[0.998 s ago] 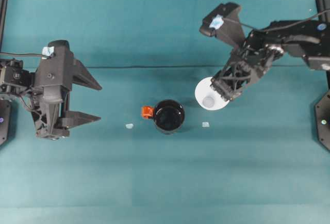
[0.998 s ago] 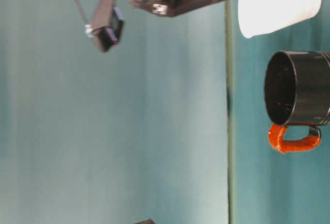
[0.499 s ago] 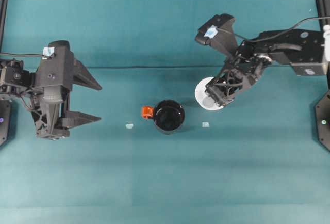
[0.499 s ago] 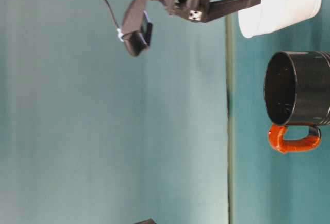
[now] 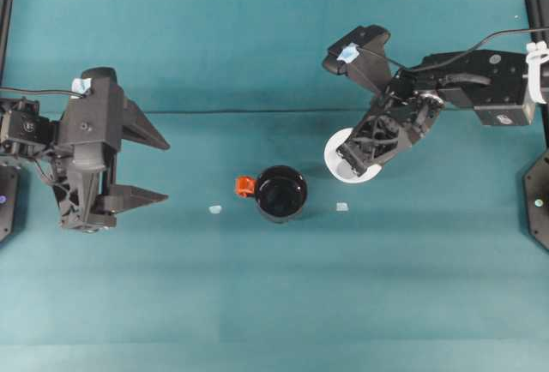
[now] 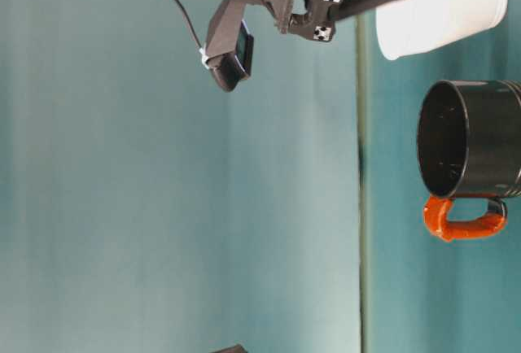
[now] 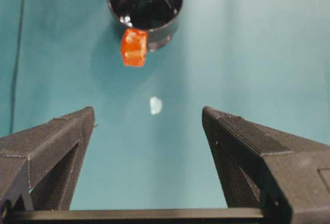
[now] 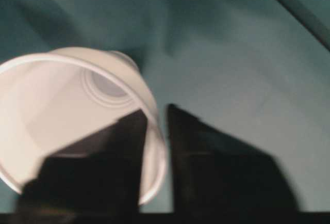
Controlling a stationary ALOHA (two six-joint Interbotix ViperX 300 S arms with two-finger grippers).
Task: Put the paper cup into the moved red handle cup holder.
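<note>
Left gripper (image 5: 165,169) idle at left of tabletop (image 5: 274,286), fingers wide apart, holding nothing. Red handle cup holder (image 5: 280,193) upright mid-tabletop, handle toward left gripper. Beyond, paper cup (image 5: 352,157) upright beside holder; right gripper (image 8: 155,146) fingers straddle its rim wall, one inside, one outside.

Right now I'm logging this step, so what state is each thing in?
paper cup: upright on the table, empty, its rim wall between the right end effector's fingers
red handle cup holder: upright, empty, untouched
right end effector: one finger inside the cup, one outside
left end effector: open, holding nothing
</note>
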